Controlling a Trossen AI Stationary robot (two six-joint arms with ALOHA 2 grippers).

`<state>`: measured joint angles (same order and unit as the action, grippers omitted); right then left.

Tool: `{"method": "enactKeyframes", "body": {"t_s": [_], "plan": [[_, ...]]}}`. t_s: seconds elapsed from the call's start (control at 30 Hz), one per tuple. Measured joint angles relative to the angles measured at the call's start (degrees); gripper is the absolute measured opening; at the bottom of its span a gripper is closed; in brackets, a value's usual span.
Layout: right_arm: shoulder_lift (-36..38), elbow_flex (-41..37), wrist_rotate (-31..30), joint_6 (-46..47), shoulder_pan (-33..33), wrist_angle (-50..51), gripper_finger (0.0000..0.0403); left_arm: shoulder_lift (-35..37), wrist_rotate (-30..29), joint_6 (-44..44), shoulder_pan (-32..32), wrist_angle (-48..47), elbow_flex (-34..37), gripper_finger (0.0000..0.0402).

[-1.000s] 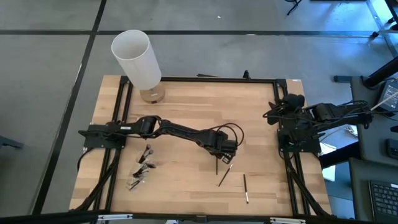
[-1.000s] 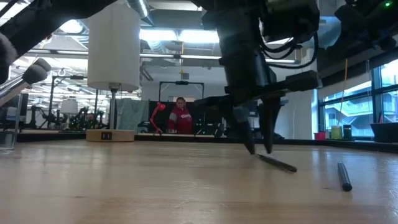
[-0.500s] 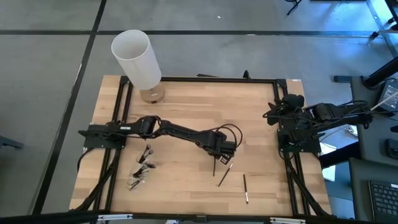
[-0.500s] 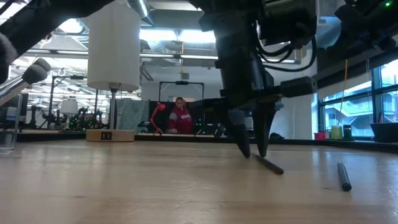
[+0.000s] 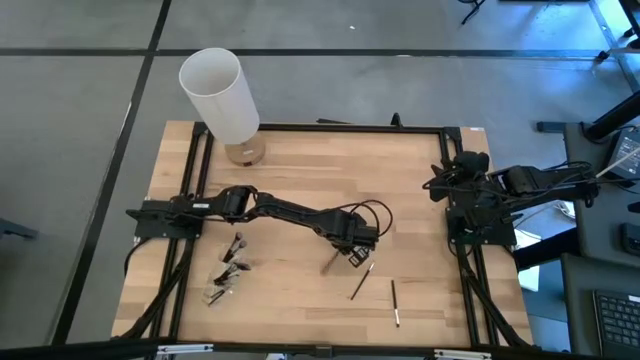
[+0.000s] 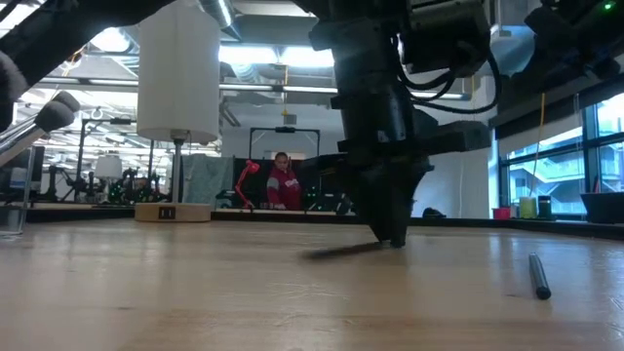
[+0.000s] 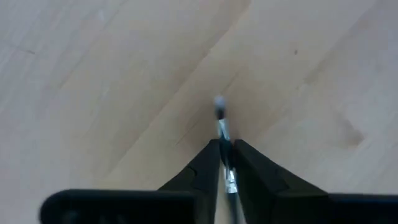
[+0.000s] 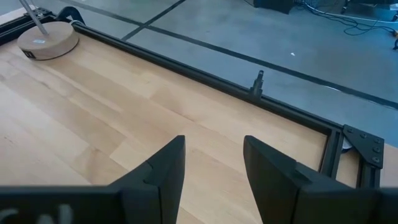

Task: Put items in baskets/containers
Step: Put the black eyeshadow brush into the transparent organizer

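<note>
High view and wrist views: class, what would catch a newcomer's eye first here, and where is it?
The left gripper stands mid-table, shut on a thin makeup brush whose pale tip pokes out past its fingers. A tall white cylinder rises at the table's far left corner. Two loose brushes lie just in front of the gripper, while the right gripper waits open at the right edge.

From above, my wooden table (image 5: 300, 170) has a black frame (image 5: 330, 128) running along its edges. At about eleven o'clock a tall white cylinder (image 5: 218, 94) stands at the far corner, with a small tan round base (image 5: 243, 152) just beside it on the wood. Around the table lies grey floor (image 5: 80, 110) crossed by dark lines. Level across the tabletop, a person in a red top (image 6: 284, 184) shows far off at twelve o'clock.
</note>
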<state>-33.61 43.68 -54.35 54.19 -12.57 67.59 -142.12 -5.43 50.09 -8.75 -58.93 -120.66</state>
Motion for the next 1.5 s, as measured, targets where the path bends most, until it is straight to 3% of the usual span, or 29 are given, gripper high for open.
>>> {"method": "enactKeyframes", "body": {"t_s": [0.17,0.4,0.57,0.73,0.93,1.1,1.33,1.5], "plan": [[0.0,0.0,0.2,-0.2,0.0,0.0,0.0163,0.0,1.4,-7.4,0.0,-1.2,0.0,0.0013],[0.0,0.0,0.1,-0.2,0.0,0.0,0.0163,0.2,-0.5,-11.8,-0.1,-6.1,-3.9,0.0027],[0.0,0.0,0.1,-0.2,0.0,0.0,0.0163,5.8,-10.5,-8.6,-2.4,-18.5,-7.7,0.0026],[-0.2,0.0,1.2,0.0,0.0,0.0,0.0163,12.4,-22.6,3.4,-8.0,-32.5,-7.6,0.0022],[-1.2,0.0,2.4,0.9,0.0,-0.2,0.0163,23.0,-34.1,10.8,-17.2,-31.2,-3.4,0.0029],[-2.4,0.0,3.0,0.7,-0.1,-1.7,0.0163,28.9,-40.4,13.4,-24.4,-31.3,1.2,0.0026],[-3.7,0.0,3.0,-1.1,-0.1,-4.4,0.0163,34.9,-39.9,20.4,-32.7,-31.1,10.2,0.0025],[-3.9,0.0,3.0,-1.9,-0.1,-5.2,0.0163,39.7,-39.8,30.6,-38.5,-31.0,21.3,0.0028]]}}
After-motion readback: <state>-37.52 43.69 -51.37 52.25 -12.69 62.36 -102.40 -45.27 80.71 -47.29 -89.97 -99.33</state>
